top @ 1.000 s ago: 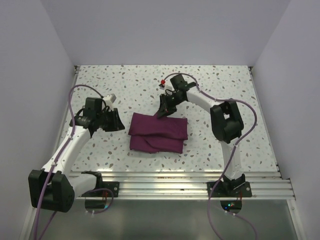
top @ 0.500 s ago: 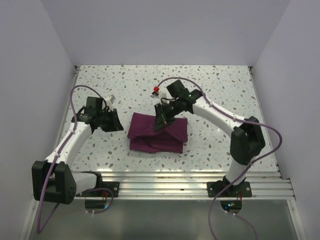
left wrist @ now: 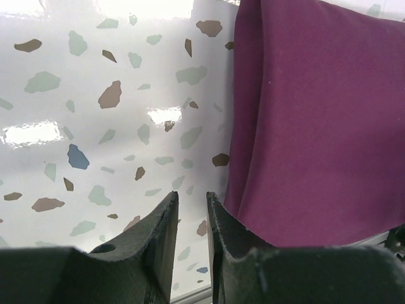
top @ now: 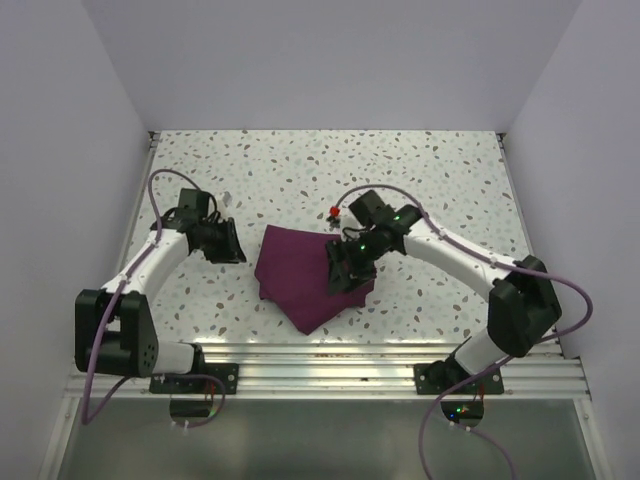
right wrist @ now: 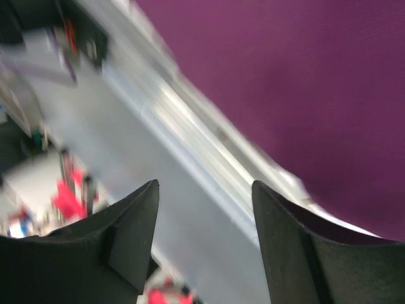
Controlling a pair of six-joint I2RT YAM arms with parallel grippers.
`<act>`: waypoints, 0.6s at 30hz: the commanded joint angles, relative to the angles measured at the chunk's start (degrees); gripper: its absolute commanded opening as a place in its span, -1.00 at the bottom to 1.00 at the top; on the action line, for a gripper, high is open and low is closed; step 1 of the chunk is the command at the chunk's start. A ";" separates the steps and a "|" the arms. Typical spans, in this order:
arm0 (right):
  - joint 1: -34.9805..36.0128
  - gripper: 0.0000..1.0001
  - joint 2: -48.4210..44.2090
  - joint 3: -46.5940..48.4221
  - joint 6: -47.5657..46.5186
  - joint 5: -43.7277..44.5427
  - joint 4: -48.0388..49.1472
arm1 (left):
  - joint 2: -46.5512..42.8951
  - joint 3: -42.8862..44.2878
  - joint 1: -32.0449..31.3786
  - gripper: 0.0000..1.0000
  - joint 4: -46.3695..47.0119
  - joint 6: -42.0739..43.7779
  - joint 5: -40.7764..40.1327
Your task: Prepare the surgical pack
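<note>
Speckled terrazzo table (top: 440, 170), lilac walls, maroon bundle (top: 300, 275), left hand (left wrist: 191, 215) nearly together, right hand (right wrist: 202, 215) apart.

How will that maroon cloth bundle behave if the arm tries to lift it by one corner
Probably floppy: the maroon cloth bundle shows soft folds in the left wrist view, and one corner trails to a loose point toward the near edge. Lifted by a corner, it would likely sag and unfold rather than rise as one piece. The matte fabric probably grips well.
</note>
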 commanded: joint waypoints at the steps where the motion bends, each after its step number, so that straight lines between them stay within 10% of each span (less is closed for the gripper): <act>1: -8.99 0.16 -4.27 3.70 2.84 6.96 -1.44 | 2.26 1.97 0.38 -0.43 1.18 0.45 1.82; 8: -18.14 -0.69 -4.36 3.44 5.83 21.11 -6.45 | 9.11 1.01 0.38 -0.60 1.09 -0.25 4.02; 18: -21.58 -0.73 7.75 1.33 5.66 19.56 -4.17 | 3.33 5.48 0.47 -0.38 -3.65 -2.28 -13.20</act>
